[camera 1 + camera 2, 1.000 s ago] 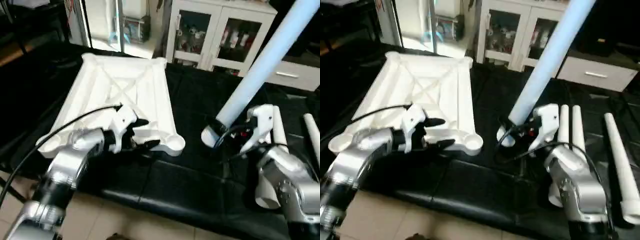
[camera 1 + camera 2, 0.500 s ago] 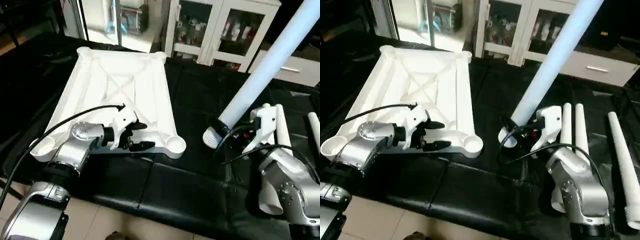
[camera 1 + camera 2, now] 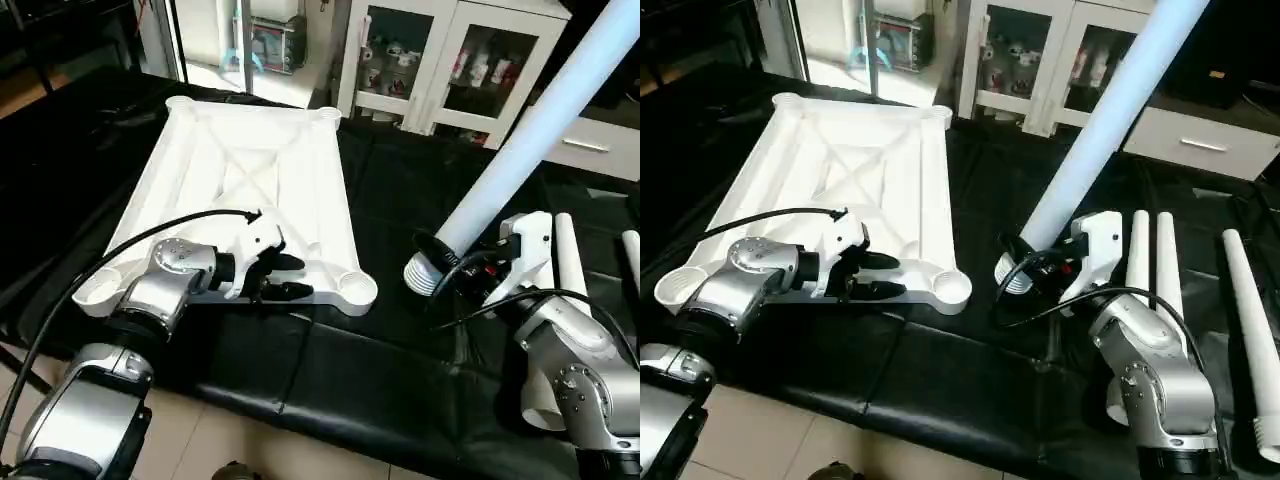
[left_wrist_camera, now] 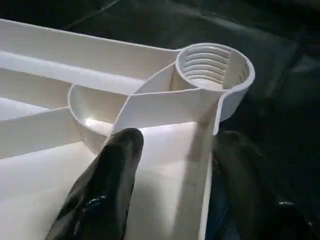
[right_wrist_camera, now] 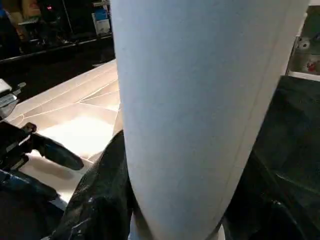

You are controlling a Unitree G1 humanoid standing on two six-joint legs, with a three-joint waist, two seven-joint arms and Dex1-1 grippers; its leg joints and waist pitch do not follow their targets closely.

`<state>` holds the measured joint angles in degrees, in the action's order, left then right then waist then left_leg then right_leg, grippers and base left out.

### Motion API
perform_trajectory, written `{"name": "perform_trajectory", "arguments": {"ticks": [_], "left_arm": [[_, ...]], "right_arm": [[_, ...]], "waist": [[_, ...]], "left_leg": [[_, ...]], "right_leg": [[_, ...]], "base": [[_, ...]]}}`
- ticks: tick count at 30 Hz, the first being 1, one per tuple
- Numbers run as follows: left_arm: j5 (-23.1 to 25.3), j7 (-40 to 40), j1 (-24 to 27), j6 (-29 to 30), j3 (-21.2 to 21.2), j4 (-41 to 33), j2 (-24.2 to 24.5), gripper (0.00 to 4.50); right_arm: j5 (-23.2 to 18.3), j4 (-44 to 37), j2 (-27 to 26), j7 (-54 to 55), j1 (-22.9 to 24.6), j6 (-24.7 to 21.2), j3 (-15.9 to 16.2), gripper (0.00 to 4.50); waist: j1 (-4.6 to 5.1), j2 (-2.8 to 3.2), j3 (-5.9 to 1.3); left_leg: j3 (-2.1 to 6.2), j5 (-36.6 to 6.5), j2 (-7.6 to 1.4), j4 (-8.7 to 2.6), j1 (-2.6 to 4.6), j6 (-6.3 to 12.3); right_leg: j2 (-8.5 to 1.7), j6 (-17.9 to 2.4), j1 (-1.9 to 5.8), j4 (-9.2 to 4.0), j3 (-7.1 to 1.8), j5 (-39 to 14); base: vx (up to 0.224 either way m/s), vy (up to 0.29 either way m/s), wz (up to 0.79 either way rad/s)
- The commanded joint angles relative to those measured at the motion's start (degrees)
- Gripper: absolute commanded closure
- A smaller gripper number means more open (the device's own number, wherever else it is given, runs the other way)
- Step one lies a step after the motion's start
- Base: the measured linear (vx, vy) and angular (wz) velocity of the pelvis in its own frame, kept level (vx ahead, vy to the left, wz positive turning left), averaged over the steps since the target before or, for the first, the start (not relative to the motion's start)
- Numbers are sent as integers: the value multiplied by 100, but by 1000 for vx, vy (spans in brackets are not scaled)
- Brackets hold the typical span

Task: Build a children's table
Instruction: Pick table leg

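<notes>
The white tabletop (image 3: 250,170) lies upside down on the black padded surface, with its X-braced ribs facing up. My left gripper (image 3: 290,277) is open at the tabletop's near rim, one finger (image 4: 112,185) inside the wall and the other outside it. It sits just left of the near right corner socket (image 4: 212,65). My right gripper (image 3: 455,262) is shut on a white leg (image 3: 540,130) near its threaded end. The leg tilts up and away to the right, and that end hangs a short way right of the socket (image 3: 355,290).
Three more legs (image 3: 1150,265) lie on the black padded bench (image 3: 350,370) at the right, beside my right arm. A white cabinet with glass doors (image 3: 440,70) stands behind. A black cable (image 3: 130,255) runs along my left forearm.
The head camera has shifted a little. My left forearm has settled lower beside the tabletop, with its gripper still at the near rim. The right gripper still holds the leg in the same pose.
</notes>
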<state>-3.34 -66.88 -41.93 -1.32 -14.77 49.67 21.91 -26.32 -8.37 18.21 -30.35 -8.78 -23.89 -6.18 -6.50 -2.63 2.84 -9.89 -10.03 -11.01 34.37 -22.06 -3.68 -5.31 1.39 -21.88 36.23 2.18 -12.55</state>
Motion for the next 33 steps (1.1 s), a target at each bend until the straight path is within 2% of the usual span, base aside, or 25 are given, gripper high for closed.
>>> {"name": "perform_trajectory", "arguments": {"ticks": [1, 7, 8, 9, 10, 12, 13, 14, 16, 18, 19, 23, 27, 33], "left_arm": [[101, -34, -126, -53, -82, 60, -21, 202], [180, -10, -163, -132, -116, 165, -32, 208], [299, -47, -227, -190, -211, 329, -78, 231], [409, -75, -278, -217, -308, 466, -118, 231], [529, -134, -335, -264, -421, 625, -165, 237], [548, -151, -349, -278, -433, 660, -173, 255], [530, -311, -358, -145, -455, 671, -205, 255], [516, -364, -357, -99, -459, 663, -219, 275], [518, -445, -386, -72, -439, 698, -282, 279], [530, -427, -446, -96, -418, 805, -343, 288], [588, -383, -474, -120, -451, 864, -362, 311], [731, -409, -535, -139, -528, 1009, -402, 332], [797, -470, -524, -86, -561, 964, -416, 363], [1175, -600, -269, -196, -917, 668, -270, 406]], "right_arm": [[17, -132, 73, 18, 6, -28, -52, 262], [17, -134, 83, 19, 8, -29, -58, 262], [27, -144, 78, 23, 20, -28, -42, 262], [39, -148, 72, 27, 29, -22, -26, 262], [46, -158, 59, 33, 42, -18, -8, 262], [46, -160, 57, 35, 42, -18, -6, 262], [48, -173, 56, 46, 51, -20, -8, 262], [46, -178, 54, 49, 55, -21, -10, 262], [39, -187, 56, 55, 68, -18, -14, 262], [44, -184, 54, 61, 70, -13, -11, 262], [49, -186, 52, 64, 70, -11, -4, 262], [52, -183, 46, 66, 62, -4, 9, 262], [55, -169, 41, 65, 44, 0, 23, 262], [62, -118, 42, -3, -28, -14, 104, 262]], "waist": [[-12, 70, -394], [-7, 69, -380], [-13, 98, -377], [-20, 124, -378], [-17, 92, -372], [-25, 87, -372], [-29, 99, -371], [-28, 118, -374], [-25, 104, -377], [-26, 118, -379], [-31, 122, -378], [-49, 123, -372], [-54, 117, -366], [-54, 123, -369]], "left_leg": [[33, -887, -180, -444, 166, -70], [34, -1083, -194, -461, 175, -97], [37, -1083, -185, -461, 174, -97], [37, -1119, -187, -463, 186, -119], [36, -1166, -188, -466, 186, -141], [40, -1168, -188, -470, 172, -151], [43, -1164, -193, -476, 170, -145], [41, -1161, -191, -472, 173, -146], [37, -1166, -191, -469, 172, -124], [39, -1156, -191, -468, 172, -106], [37, -1172, -190, -467, 179, -98], [43, -1246, -200, -479, 177, -92], [45, -1271, -201, -487, 170, -83], [56, -1288, -212, -503, 158, -89]], "right_leg": [[-288, -1344, 221, -326, -163, 504], [-293, -1368, 210, -348, -164, 260], [-291, -1345, 207, -358, -166, 230], [-293, -1332, 199, -367, -168, 205], [-291, -1317, 204, -373, -169, 183], [-303, -1311, 219, -370, -172, 161], [-308, -1322, 218, -369, -168, 160], [-310, -1333, 215, -366, -170, 162], [-309, -1374, 216, -371, -171, 155], [-308, -1389, 213, -372, -169, 176], [-302, -1391, 207, -376, -169, 169], [-320, -1367, 211, -392, -172, 32], [-321, -1334, 208, -402, -174, -58], [-329, -1274, 203, -407, -172, -149]], "base": [[0, 0, 0], [0, 0, 0], [0, 0, 0], [0, 0, 0], [0, 0, 0], [0, 0, 0], [0, 0, 0], [0, 0, 0], [0, 0, 0], [0, 0, 0], [0, 0, 0], [0, 0, 0], [0, 0, 0], [0, 0, 0]]}}
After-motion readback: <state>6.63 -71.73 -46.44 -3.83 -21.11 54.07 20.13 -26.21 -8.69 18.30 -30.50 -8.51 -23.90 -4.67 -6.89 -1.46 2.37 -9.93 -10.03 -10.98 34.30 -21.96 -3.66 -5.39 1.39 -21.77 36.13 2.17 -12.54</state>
